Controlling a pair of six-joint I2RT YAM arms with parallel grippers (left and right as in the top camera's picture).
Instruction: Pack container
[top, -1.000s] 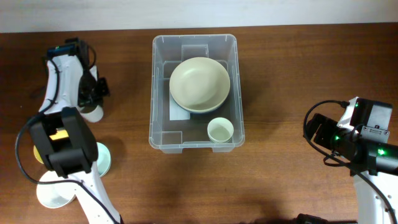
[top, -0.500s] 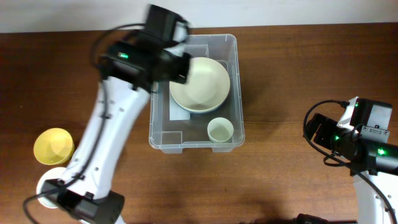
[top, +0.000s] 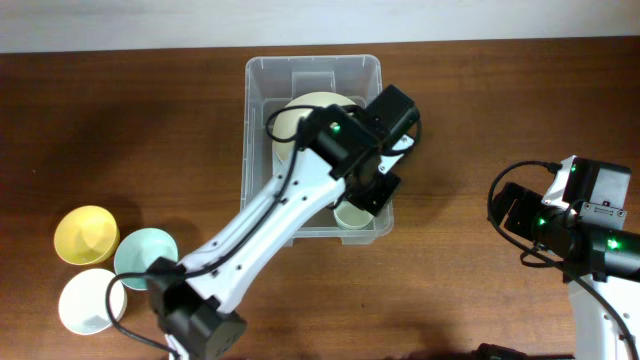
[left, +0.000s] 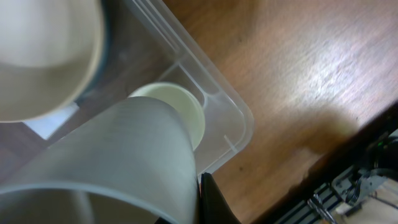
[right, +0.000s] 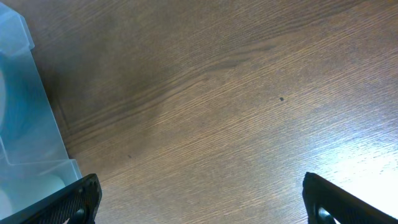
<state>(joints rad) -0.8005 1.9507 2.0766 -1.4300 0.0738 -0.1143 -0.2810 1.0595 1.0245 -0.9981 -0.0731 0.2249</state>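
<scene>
The container sits mouth-up, long axis near-to-far; left tool pinches a pale cup, right tool spread.

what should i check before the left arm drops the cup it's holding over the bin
1. White cup gripped by the left claw: ok.
2. Cup inside the bin outline: cannot tell, it hangs right at the front right corner wall.
3. Free landing spot: not ok, a small cup sits just under it and the big bowl fills the space beside.
4. Right claw out of the way: ok, open over the table beside the bin.
5. Drop height: cannot tell.
6. Everything packed: not ok, the yellow bowl, teal bowl and white bowl sit out on the table.
</scene>
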